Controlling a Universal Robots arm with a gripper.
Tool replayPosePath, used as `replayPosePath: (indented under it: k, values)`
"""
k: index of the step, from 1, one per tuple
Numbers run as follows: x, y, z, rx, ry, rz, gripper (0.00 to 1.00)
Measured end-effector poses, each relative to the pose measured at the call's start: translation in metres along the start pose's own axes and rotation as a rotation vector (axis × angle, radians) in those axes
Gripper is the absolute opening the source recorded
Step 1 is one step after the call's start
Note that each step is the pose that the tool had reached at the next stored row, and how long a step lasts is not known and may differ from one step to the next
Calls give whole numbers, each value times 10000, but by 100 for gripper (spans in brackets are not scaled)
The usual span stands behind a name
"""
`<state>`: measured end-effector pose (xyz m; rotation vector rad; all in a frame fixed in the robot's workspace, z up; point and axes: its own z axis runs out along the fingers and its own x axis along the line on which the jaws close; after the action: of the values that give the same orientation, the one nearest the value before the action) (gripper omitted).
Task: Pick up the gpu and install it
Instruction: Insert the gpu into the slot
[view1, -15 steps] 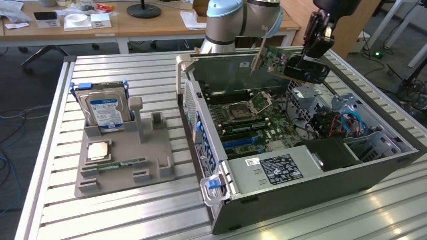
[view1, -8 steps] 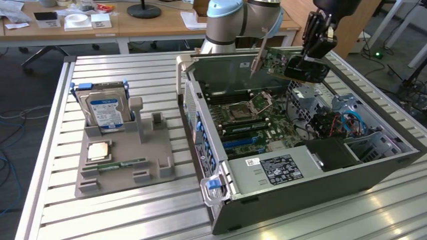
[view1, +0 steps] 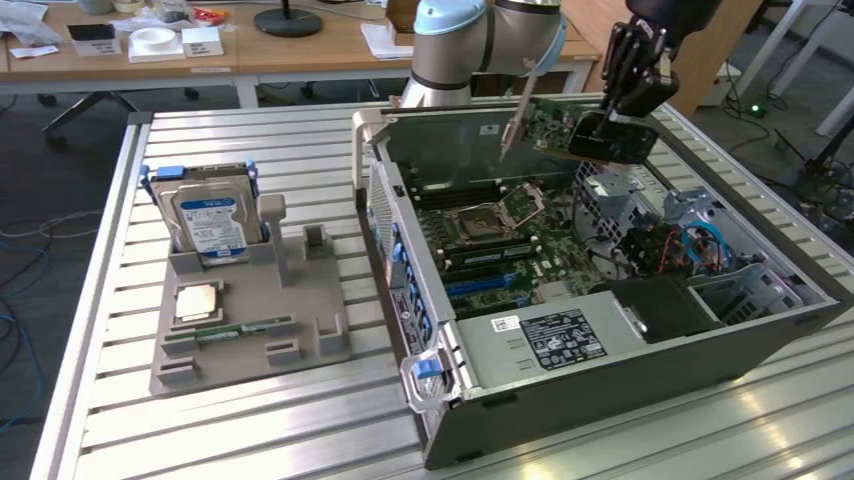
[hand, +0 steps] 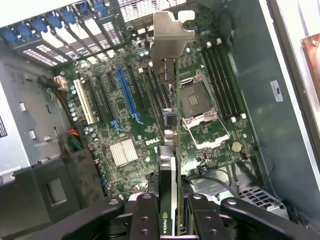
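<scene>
**Jaws clamped on the gpu (view1: 549, 124) above the open case (view1: 641, 390)**

The jaws are closed on the gpu, one on each flat face, at its black cooler end. The card hangs in the air over the far part of the case, above the rim and clear of everything inside.

It stands on edge. Its long axis runs roughly level across the case, out from the jaws toward the case wall that carries the blue latches (view1: 400, 262). The silver bracket (hand: 170, 32) leads at that end, its tab hanging down into the opening.

Seen from the wrist, the card's edge lies over the motherboard (hand: 130, 125), between the empty CPU socket (hand: 197, 100) and the row of expansion slots. The blue slot (hand: 127, 97) runs roughly alongside it, a little to one side. A small silver heatsink (hand: 123, 151) sits near the slots.

Inside the case, below the jaws, are a metal drive cage (view1: 614, 195) and a tangle of blue cables (view1: 697, 245). A grey power supply (view1: 561, 338) fills the near end.

Beside the case, on the exterior view's left, a grey holder (view1: 314, 330) rests on the slatted desk (view1: 267, 440). It carries an upright hard drive (view1: 214, 222) and a narrow green RAM stick (view1: 247, 328).
</scene>
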<state>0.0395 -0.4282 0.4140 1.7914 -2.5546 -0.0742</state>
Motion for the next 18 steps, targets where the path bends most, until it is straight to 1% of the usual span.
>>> replayPosePath:
  k: [4,12,18]
  values:
    - [-3,1,0,-3,15,-307,27]
    - [-4,2,1,-3,16,-333,27]
    - [-6,3,1,-9,44,-877,27]
